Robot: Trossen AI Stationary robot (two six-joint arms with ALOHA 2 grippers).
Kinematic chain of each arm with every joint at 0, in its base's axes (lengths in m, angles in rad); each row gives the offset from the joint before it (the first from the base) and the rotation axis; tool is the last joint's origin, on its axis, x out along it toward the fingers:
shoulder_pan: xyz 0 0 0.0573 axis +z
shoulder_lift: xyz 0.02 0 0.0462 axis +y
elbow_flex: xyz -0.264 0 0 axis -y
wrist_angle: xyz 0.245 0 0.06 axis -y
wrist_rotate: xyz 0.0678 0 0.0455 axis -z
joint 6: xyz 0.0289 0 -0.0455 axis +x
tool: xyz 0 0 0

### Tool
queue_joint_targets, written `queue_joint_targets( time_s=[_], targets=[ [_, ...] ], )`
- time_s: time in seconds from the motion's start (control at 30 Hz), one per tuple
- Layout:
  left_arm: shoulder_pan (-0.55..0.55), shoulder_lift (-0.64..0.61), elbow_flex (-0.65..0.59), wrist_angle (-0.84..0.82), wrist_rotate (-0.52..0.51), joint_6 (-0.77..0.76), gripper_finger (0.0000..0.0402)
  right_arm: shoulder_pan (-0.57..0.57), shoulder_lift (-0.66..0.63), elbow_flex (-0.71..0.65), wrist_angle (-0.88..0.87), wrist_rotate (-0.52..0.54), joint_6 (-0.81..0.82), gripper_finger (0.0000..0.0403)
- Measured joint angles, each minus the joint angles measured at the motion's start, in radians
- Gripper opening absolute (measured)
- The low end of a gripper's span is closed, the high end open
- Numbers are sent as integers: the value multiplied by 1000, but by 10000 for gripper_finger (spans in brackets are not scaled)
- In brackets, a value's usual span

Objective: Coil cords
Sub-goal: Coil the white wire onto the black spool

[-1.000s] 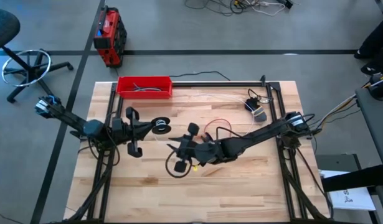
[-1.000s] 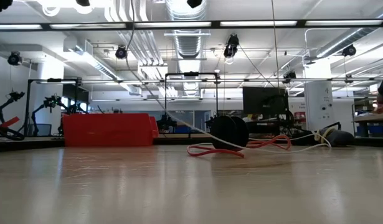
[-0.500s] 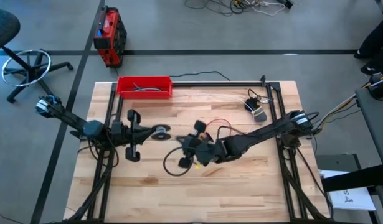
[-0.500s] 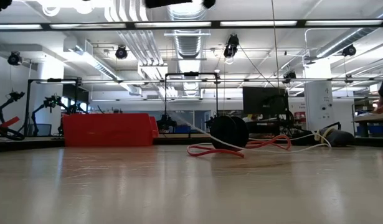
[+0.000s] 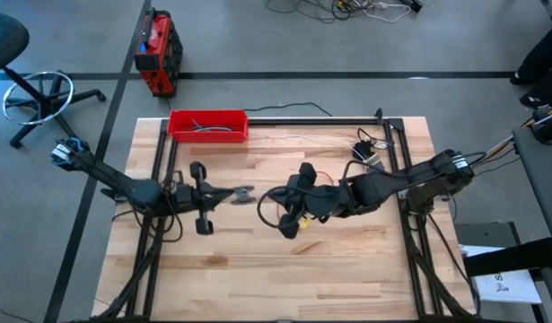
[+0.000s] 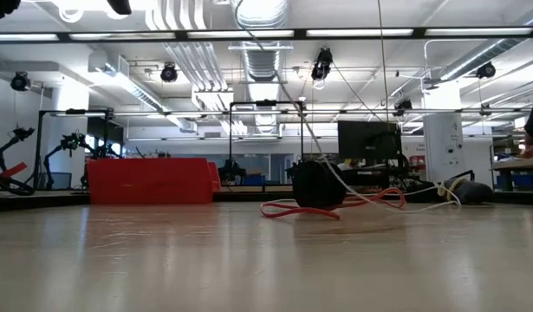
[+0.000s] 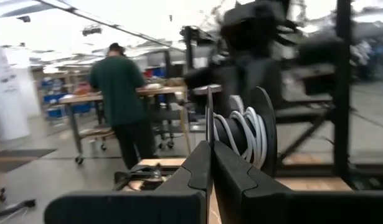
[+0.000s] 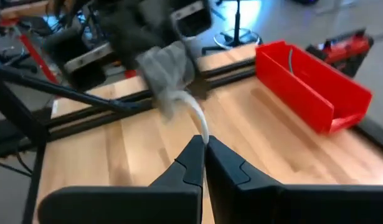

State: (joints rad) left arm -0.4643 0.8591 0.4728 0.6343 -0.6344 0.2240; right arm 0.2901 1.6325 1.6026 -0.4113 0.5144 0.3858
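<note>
Your left gripper (image 5: pixel 242 193) sits near the middle of the table (image 5: pixel 347 269), fingers pinched tight on a black spool (image 7: pixel 253 134) with turns of white cord (image 7: pixel 241 134) already wound on it. Your right gripper (image 5: pixel 289 215) is just beside it toward the right, fingers closed narrow on the white cord (image 8: pixel 194 115) that runs across to the spool. For this winding step, keep that stretch between the two grippers lightly taut and feed it square onto the spool, so each turn lies next to the last and does not slip off the rim. The red cord (image 6: pixel 301 209) lies loose on the table behind your right gripper; judge the slack before you pull, as it could snag. The red tray (image 5: pixel 208 125) is well apart at the far left edge, and the near half of the table gives you room to swing.
</note>
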Motion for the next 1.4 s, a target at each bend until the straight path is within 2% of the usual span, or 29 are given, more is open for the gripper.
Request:
queue_joint_targets(
  time_s=[0.1, 0.17, 0.37, 0.53, 0.7, 0.9, 1.03, 1.23, 1.4],
  targets=[
    [2, 38, 0, -9, 50, 22, 0, -10, 4, -1, -2, -1, 76, 1],
    [7, 65, 0, -8, 39, 29, 0, -15, 4, -1, -2, -5, 133, 0],
    [44, 157, 30, -60, -91, 27, 0, -24, 5, -1, 1, -54, 250, 0],
    [60, 245, 81, -75, -238, 22, 0, -25, 5, -1, -3, -77, 286, 0],
    [76, 341, 141, -70, -276, 21, 0, -41, 22, -1, 46, -58, 297, 0],
    [83, 465, 244, -74, -433, 16, 0, -63, 87, -1, 122, -75, 279, 0],
    [83, 482, 275, -76, -449, -41, 0, -58, 105, -2, 129, -69, 250, 4],
    [93, 439, 250, -25, -438, -180, 0, -32, 105, -2, 80, -62, 214, 56],
    [93, 416, 187, 153, -355, -217, 0, 15, 105, -2, 85, 30, 91, 121]
  ],
)
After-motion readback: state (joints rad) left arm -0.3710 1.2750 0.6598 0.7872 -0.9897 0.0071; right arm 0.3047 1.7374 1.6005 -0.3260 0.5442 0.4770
